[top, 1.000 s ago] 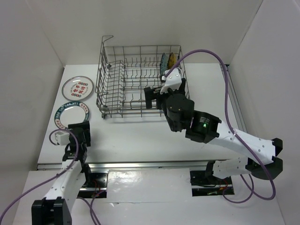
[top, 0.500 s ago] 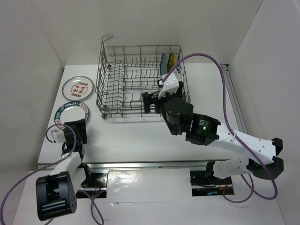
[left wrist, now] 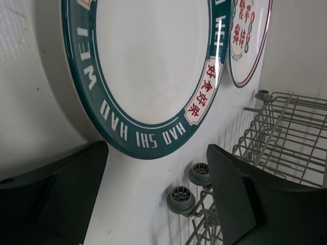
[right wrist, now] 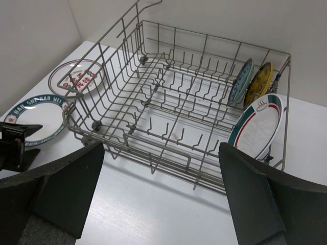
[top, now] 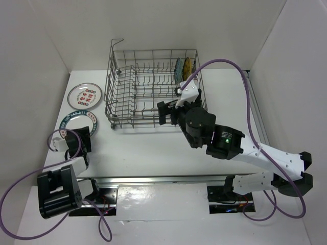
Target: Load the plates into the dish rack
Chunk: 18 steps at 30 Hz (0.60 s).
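The grey wire dish rack [top: 148, 89] stands at the back. At its right end stand a teal plate [right wrist: 240, 81], a yellow-brown plate [right wrist: 258, 80] and a white plate with a green rim and red ring [right wrist: 258, 125]. Two plates lie flat on the table left of the rack: a red-ringed plate [top: 85, 95] and a green-rimmed plate [top: 76, 122]. My left gripper [top: 84, 137] is open and empty, low at the near edge of the green-rimmed plate [left wrist: 153, 66]. My right gripper [top: 163, 113] is open and empty, over the rack's near edge.
The rack's small grey wheels [left wrist: 181, 200] rest on the white table just right of the left gripper. White walls close in the table on the left, back and right. The left gripper also shows in the right wrist view [right wrist: 13, 148].
My left arm has reached a little forward and its gripper has moved to the green-rimmed plate's near edge. My right gripper has only shifted slightly by the rack.
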Tool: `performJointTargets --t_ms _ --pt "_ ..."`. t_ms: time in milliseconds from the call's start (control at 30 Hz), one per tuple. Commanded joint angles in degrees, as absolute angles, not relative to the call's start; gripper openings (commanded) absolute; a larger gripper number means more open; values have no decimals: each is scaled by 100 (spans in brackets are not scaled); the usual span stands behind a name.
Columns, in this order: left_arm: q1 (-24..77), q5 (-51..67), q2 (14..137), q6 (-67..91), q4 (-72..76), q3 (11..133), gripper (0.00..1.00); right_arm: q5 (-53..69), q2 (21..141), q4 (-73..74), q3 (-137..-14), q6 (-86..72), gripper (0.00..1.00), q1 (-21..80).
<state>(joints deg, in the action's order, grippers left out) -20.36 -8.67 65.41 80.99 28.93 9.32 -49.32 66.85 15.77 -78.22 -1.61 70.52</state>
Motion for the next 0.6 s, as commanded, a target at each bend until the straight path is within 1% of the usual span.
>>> performJointTargets --t_ms 0,200,333,400,433,467,567 --pt "-2170 -879 6915 7893 2733 958 92 -4887 6548 1292 -7752 -71 100 7102" --pt "-2276 -722 7426 7945 3154 958 88 -4887 6601 1240 -7752 -70 100 7102" --pt "-2329 -721 7427 7945 2902 1098 81 -4887 6601 1239 -7752 -70 100 7102" --pt "-2329 -721 7427 7998 2848 1099 81 -4834 6601 1239 -7752 -70 100 7102" --pt "-2329 -721 7427 7998 2848 1099 76 -4834 6601 1239 -7752 -70 100 7102" --pt "-2329 -721 7479 7998 2795 1099 73 -4834 6601 1239 -7700 -70 100 7102" --pt "-2329 -668 7532 7998 2532 1213 61 -4834 6540 1187 -7699 -70 100 7102"
